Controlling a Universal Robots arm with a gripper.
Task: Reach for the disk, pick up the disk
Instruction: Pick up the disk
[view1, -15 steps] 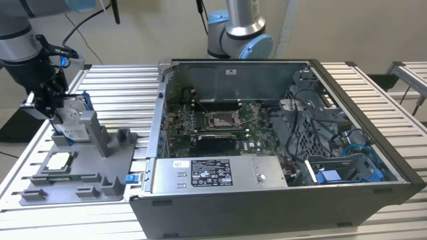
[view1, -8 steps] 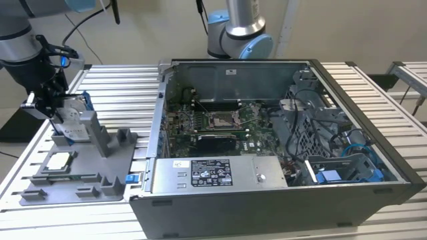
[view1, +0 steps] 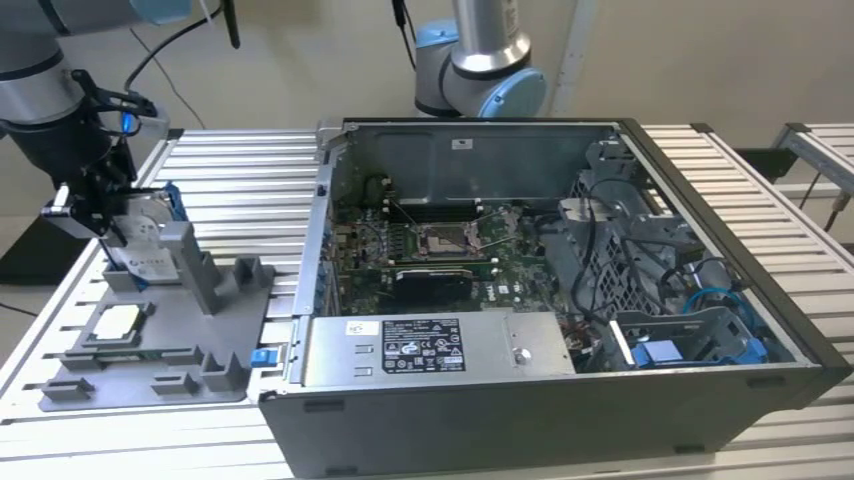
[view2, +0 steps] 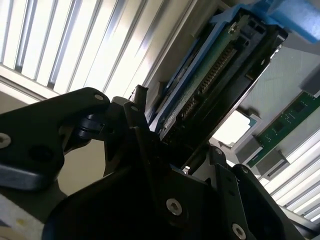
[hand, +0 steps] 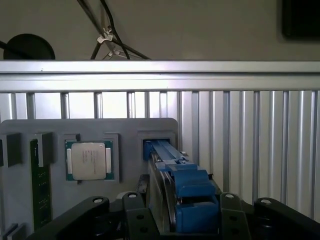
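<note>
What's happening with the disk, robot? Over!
Gripper straddles the disk. Disk on edge in the grey tray. Square chip alongside, apart.

An open computer case (view1: 561, 400) stands on the slatted tabletop (view1: 134, 440), its labelled power supply (view1: 427, 345) along the near wall and blue cables (view1: 721, 290) inside. Just beside the case, on the exterior view's left, lies a grey fixture tray (view1: 227, 330) holding a square chip (view1: 118, 322) and a green memory stick (hand: 40, 185).

Disk (view1: 144, 255) upright on tray (view1: 200, 335) beside computer case (view1: 534, 425)
</note>
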